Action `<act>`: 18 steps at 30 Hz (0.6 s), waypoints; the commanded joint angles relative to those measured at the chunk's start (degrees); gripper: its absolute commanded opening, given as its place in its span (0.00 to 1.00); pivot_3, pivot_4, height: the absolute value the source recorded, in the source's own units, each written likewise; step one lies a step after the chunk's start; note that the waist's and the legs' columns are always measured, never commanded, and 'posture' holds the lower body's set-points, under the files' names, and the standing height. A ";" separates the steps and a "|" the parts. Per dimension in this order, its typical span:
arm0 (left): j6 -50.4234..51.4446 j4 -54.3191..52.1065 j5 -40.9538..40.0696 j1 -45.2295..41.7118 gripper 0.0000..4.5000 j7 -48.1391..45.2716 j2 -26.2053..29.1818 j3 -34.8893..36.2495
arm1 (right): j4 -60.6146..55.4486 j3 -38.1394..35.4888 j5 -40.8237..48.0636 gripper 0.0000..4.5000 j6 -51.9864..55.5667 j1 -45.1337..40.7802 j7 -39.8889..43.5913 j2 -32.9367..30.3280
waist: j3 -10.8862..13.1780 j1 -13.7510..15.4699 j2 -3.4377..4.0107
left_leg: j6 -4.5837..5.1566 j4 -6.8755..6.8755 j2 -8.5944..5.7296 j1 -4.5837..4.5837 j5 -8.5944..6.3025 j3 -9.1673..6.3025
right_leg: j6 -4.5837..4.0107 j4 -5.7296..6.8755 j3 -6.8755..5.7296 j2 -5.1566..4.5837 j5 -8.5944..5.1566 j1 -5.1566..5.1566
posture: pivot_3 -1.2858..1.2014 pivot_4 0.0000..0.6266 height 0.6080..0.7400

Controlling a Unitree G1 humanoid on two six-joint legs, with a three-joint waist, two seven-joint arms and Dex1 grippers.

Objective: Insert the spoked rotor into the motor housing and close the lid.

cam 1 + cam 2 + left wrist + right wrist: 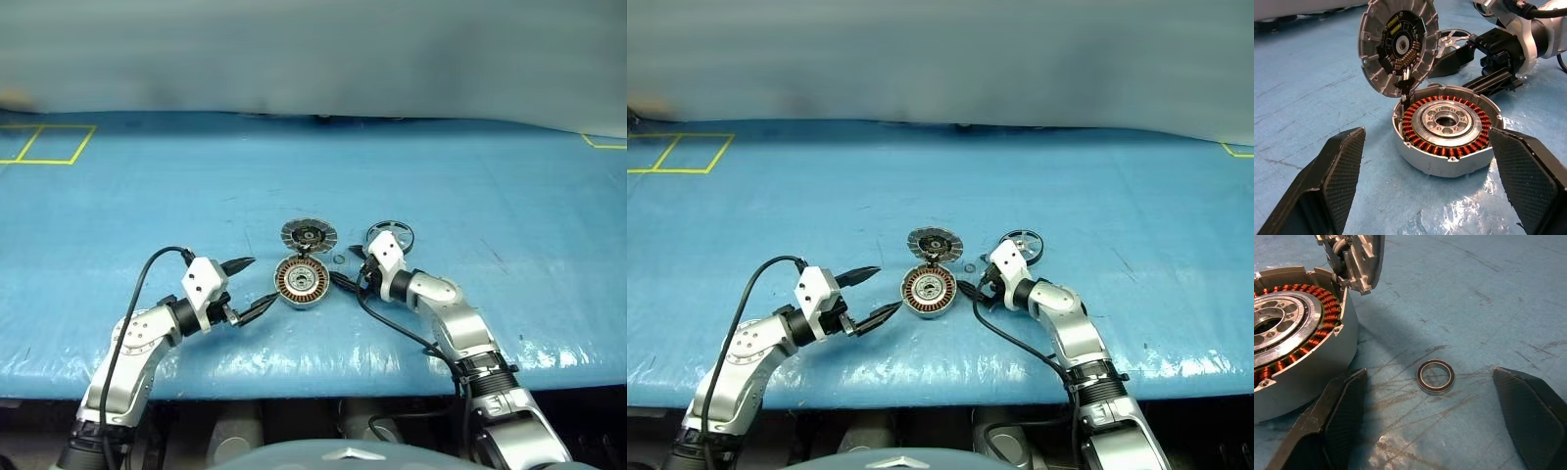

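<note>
The motor housing [301, 281] lies flat on the blue table with its copper windings showing. Its lid [309, 234] stands tipped back from the housing's far edge, segmented inside facing me. The spoked rotor [390, 236] lies on the table to the right of the lid, behind my right wrist. My left gripper [253, 286] is open just left of the housing, one finger [1332, 176] on each side of it in the left wrist view. My right gripper [345, 266] is open just right of the housing, its fingers [1337, 411] empty.
A small dark bearing ring [1436, 377] lies on the table between my right gripper's fingers, beside the housing [1293, 342]. The blue table [509, 176] stretches wide on both sides. Yellow tape squares [44, 144] mark its far left corner.
</note>
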 commanded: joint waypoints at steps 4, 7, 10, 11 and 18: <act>-2.17 -0.43 -0.40 0.39 0.95 0.54 -0.53 0.69 | 1.32 -0.47 -0.31 0.51 0.10 -0.54 -0.78 0.41 | 0.00 -0.06 0.00 | 0.00 -0.02 0.00 0.00 0.00 0.00 | 0.00 -0.01 0.00 0.00 0.00 0.00 | 0.52 0.24 1.00; -2.55 -0.12 -0.40 0.58 0.95 1.01 -1.00 0.80 | 1.47 -0.44 -0.79 0.29 0.16 -0.40 -1.16 0.35 | 0.00 -0.06 0.00 | 0.00 -0.03 0.00 0.00 0.00 -0.01 | 0.00 -0.01 0.00 0.00 0.00 -0.01 | 0.52 0.24 1.00; -2.41 0.19 -0.78 0.78 0.95 1.51 -1.37 0.85 | 1.21 -0.63 -0.82 0.15 0.15 -0.10 -1.12 0.25 | 0.00 -0.06 0.00 | 0.00 -0.03 0.00 0.00 0.00 0.00 | -0.02 -0.01 0.00 0.00 -0.01 0.00 | 0.52 0.24 1.00; -2.72 0.43 -0.78 0.79 0.95 1.74 -1.61 0.88 | 1.01 -0.77 -0.76 0.15 0.20 0.01 -1.13 0.17 | 0.00 -0.07 0.00 | 0.00 -0.03 0.00 0.00 0.00 0.00 | -0.02 -0.01 0.00 0.00 -0.02 0.00 | 0.52 0.24 1.00; -8.47 2.83 0.41 0.72 0.95 2.98 -4.68 0.62 | -5.56 -3.72 2.95 0.15 1.35 2.49 0.02 -0.65 | 0.00 0.25 -0.01 | 0.00 -0.07 0.00 -0.04 0.00 -0.01 | -0.04 -0.06 -0.01 0.00 -0.03 -0.02 | 0.52 0.24 1.00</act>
